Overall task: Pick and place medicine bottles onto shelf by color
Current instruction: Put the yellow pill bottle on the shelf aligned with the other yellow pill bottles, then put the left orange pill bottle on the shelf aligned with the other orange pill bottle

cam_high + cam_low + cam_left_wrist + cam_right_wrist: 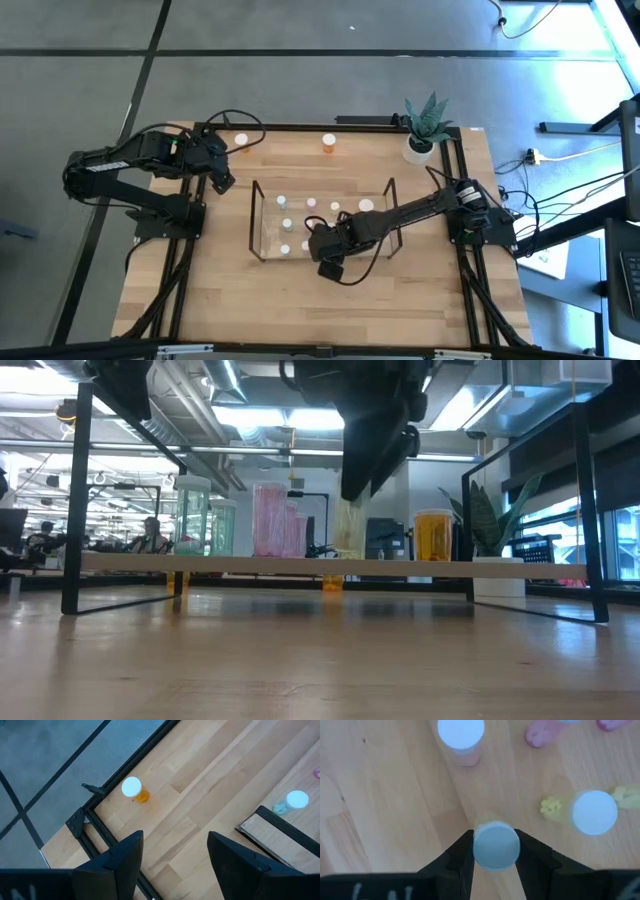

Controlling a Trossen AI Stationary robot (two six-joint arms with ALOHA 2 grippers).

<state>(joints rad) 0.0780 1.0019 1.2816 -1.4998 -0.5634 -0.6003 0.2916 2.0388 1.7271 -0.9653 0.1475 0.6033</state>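
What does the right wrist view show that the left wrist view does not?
Only the right wrist view: the right end effector shut on a white-capped bottle, with a pink bottle and a yellowish bottle standing nearby.

Only the left wrist view: the left end effector open and empty, an orange bottle near the table's corner, and the shelf's black frame end.

Both: white-capped bottles on the wooden surface.

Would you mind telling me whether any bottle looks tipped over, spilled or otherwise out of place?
Nothing stands out. The bottles on the shelf stand upright, as does the orange bottle near the far edge. The right gripper holds a yellowish bottle upright.
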